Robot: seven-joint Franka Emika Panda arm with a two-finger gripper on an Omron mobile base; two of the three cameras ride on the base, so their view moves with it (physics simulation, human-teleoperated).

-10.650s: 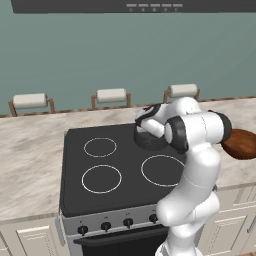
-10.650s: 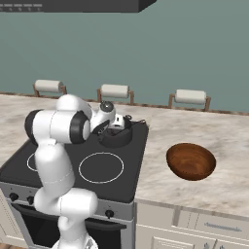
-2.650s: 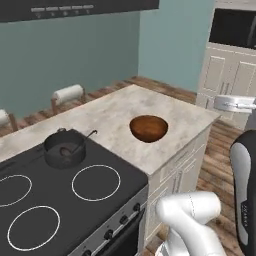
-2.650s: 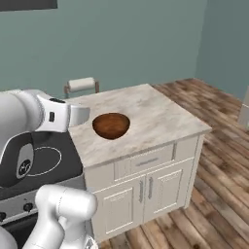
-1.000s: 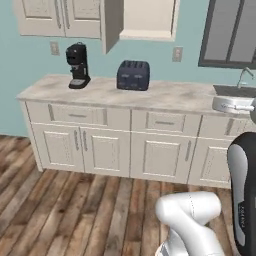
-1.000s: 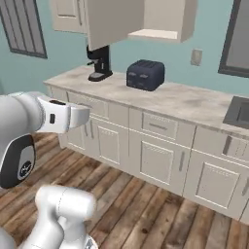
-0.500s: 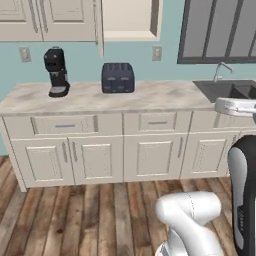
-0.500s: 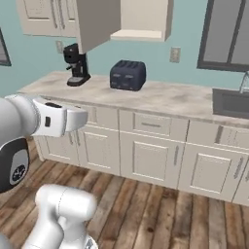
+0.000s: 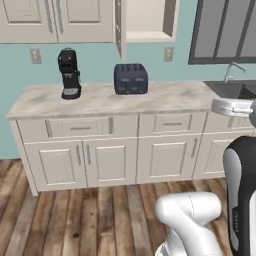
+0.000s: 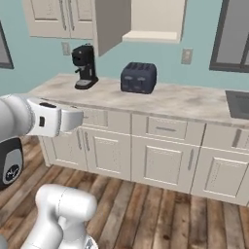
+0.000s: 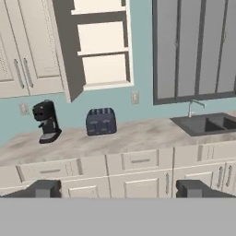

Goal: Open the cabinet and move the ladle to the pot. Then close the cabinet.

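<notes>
The cabinet (image 11: 103, 44) hangs on the far wall with its door (image 11: 67, 50) swung out to the left, edge-on to us, and the beige shelves inside look bare from here. No ladle on them that I can make out. So the judgement is that what's left is the closing of that door.

Below it runs the long tabletop (image 9: 170, 97), pale marble, with the base standing well back on the wooden floor (image 9: 90, 215). Off to the right, the window (image 11: 193, 46) and under it the sink (image 11: 207, 124) with its tap.

On the tabletop, the dark toaster (image 9: 131, 78) sits almost under the open cabinet, and the black coffee machine (image 9: 69, 74) stands further left, well apart from it.

Down at the bottom of the hand view, the gripper (image 11: 119, 188) is spread wide, one of its fingers (image 11: 45, 188) at each side, nothing between them.

To do this well, I'd say: bring the base in closer, lift the hand to the door's outer face, and push from the free edge, clear of the coffee machine below, sweeping it rightward until it sits flush.
</notes>
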